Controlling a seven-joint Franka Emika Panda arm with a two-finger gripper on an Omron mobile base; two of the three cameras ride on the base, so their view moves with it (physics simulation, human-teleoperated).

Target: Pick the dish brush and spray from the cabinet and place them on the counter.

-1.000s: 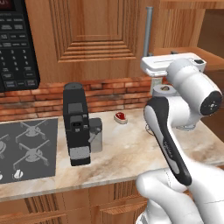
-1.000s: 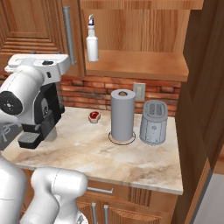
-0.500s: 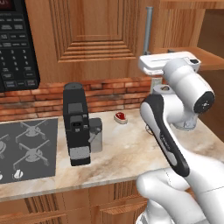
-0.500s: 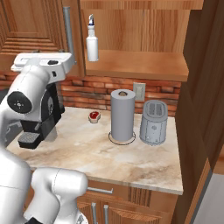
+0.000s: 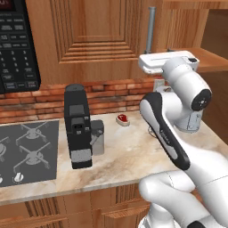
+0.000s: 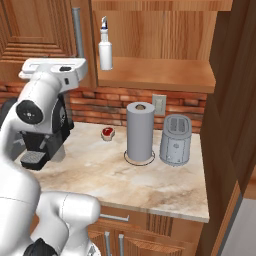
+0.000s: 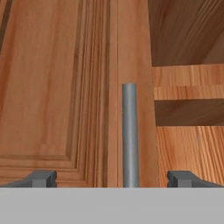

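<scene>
The gripper [image 7: 112,178] stands spread wide, its tips either side of the grey bar handle [image 7: 129,135] on the cabinet [image 7: 48,87] door. Beyond, the spray [image 6: 105,43] stands upright on the wooden shelf [image 6: 160,75] above the counter [image 6: 150,177]; no label or writing on it is legible.

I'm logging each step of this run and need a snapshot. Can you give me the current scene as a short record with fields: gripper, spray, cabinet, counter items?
gripper: gripper open, jaws wide, facing the grey bar handle of the closed door, handle centred between the fingertips, not yet gripped
spray: spray upright on the open shelf of the cabinet, near its left edge, untouched
cabinet: left door shut; right side open
counter items: on the counter, paper towel roll, toaster, coffee machine, small red item
dish brush: cannot tell where
</scene>
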